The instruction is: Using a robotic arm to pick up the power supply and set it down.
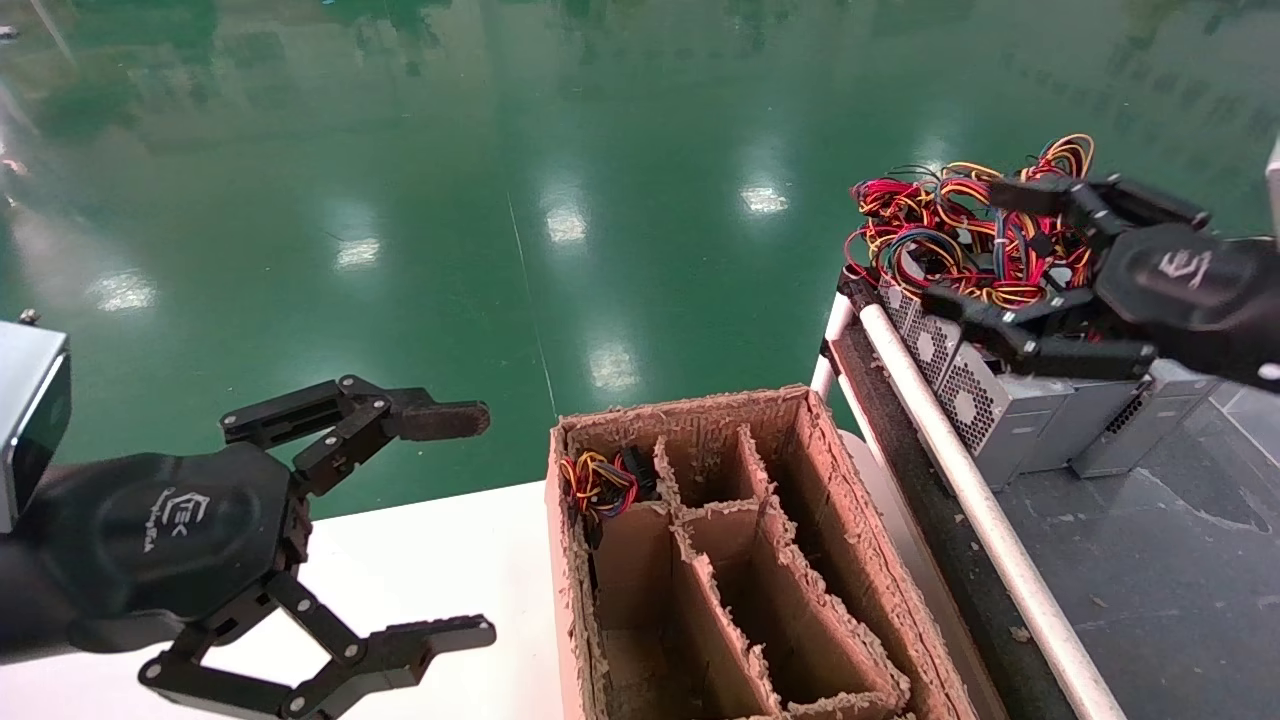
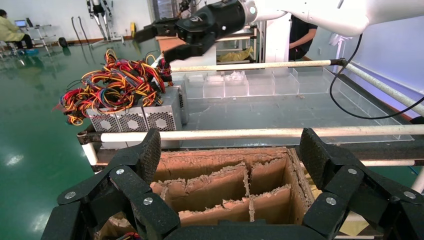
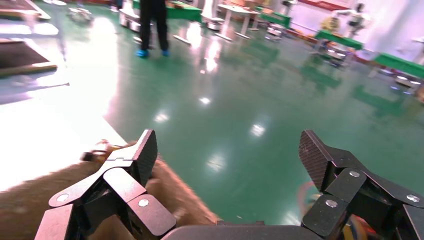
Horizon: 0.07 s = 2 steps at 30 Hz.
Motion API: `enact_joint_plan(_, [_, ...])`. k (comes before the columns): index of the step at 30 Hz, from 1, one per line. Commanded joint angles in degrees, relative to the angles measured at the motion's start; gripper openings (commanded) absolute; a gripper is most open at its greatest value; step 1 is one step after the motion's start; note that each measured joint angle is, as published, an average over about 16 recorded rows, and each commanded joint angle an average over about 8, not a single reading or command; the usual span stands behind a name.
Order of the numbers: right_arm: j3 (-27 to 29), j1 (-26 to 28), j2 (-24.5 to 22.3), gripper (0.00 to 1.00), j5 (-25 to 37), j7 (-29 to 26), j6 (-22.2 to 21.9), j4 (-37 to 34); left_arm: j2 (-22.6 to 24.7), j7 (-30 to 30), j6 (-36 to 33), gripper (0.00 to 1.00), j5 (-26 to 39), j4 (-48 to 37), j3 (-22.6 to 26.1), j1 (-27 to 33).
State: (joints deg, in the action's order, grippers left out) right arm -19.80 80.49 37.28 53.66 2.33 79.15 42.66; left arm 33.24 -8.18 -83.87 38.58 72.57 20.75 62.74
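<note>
Power supply units (image 1: 985,400) stand in a row on the dark shelf behind a white rail (image 1: 960,440), their wire bundle (image 1: 960,235) piled on top; in the head view the right gripper (image 1: 1040,270) hangs over them with fingers spread wide, one finger above the wires and one against the box tops, nothing pinched. The left gripper (image 1: 455,520) hovers spread and empty over the white table (image 1: 440,560), just beside the divided cardboard box (image 1: 800,480), whose far-left cell already shows coloured wires (image 1: 600,482). From the left wrist view, the power supplies (image 2: 135,119) sit beyond its open fingers (image 2: 145,155), the right gripper above their wires. The right wrist view shows spread fingers (image 3: 142,152) over green floor, holding nothing. I judge the pick not yet made: grasp, lift and set-down all remain.
</note>
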Motion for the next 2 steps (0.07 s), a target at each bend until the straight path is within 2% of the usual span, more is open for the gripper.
enact_joint_plan(1, [0.5,-2.6,-0.3,1.0,-1.6,-1.8,0.9,4.3,0.0,0.0,0.0,1.0,0.0,0.0,0.0,0.0])
enact_joint_plan(2, [0.6,-3.0,-0.4,1.0,-1.9,-2.1,1.0,4.9,0.0,0.0,0.0,1.0,0.0,0.0,0.0,0.0])
